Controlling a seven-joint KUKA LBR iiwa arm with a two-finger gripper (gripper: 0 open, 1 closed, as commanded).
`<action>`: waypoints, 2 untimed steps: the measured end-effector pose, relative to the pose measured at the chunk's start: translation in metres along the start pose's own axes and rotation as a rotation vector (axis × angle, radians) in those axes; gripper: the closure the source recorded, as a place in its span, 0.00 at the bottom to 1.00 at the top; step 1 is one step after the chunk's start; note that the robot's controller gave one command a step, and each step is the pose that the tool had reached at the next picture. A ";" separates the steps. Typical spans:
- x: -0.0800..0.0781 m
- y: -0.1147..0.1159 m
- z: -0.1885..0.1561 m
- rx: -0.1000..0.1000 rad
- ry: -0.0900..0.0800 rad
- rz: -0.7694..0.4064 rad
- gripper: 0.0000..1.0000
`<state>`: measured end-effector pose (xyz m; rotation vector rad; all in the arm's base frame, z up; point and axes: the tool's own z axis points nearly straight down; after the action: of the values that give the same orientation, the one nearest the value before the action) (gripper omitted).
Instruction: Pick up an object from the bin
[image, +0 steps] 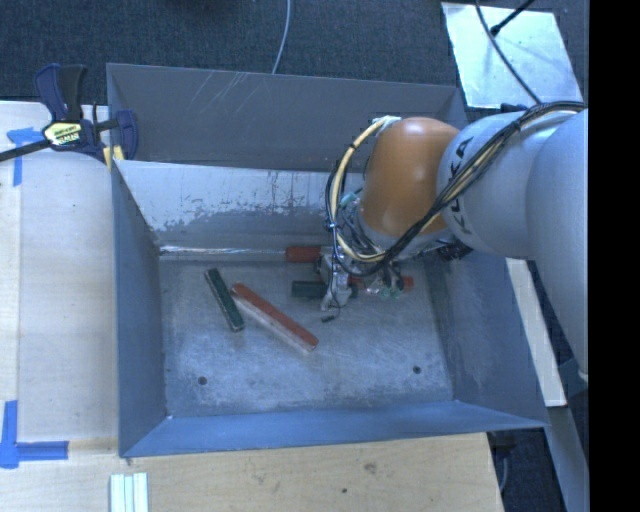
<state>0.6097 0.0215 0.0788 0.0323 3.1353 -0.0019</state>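
My gripper hangs low over the middle of the bin floor, its fingertips pointing down just right of a long reddish-brown bar that lies at a slant. A dark green stick rests to the left of that bar, close to its upper end. A small dark green block lies right beside the fingers on their left. A short red piece sits by the back wall, behind the gripper. Nothing shows between the fingers.
The arm and its orange cover hang over the right half of the bin and hide the floor under them. A small reddish and green thing peeks out beneath the cover. The front of the floor lies bare.
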 end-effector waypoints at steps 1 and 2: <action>0.002 0.000 -0.013 -0.001 0.008 0.000 1.00; 0.002 0.000 -0.035 -0.001 0.008 0.000 1.00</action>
<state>0.6074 0.0218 0.1138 0.0325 3.1435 0.0000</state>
